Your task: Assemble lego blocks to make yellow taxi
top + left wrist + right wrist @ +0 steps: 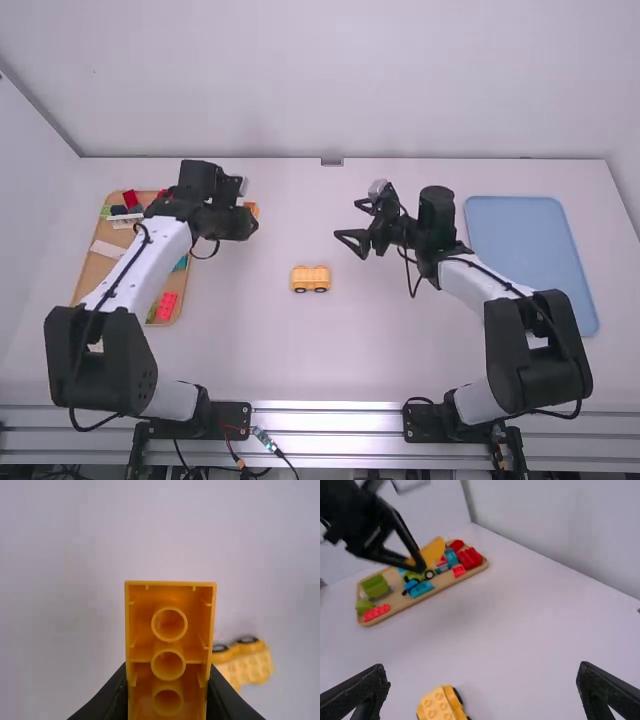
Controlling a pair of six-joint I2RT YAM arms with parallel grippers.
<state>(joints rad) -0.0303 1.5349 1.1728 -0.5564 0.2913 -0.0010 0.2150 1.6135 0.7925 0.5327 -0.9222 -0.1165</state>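
Observation:
My left gripper (246, 212) is beside the wooden tray's right edge, above the table. In the left wrist view, my left gripper (168, 700) is shut on an orange-yellow block (168, 652) whose hollow underside with round tubes faces the camera. The yellow car base (310, 279) with dark wheels stands on the table near the middle, studs up. My right gripper (357, 224) is held above the table to the right of the car base, open and holding nothing. In the right wrist view, my right gripper (484, 680) has widely spaced fingers, with the car base (440, 706) beyond them.
The wooden tray (92, 262) at the left holds several red, green, blue and white blocks, partly under the left arm. A blue tray (525, 255) lies on the right side of the table. The wall stands behind the table's far edge.

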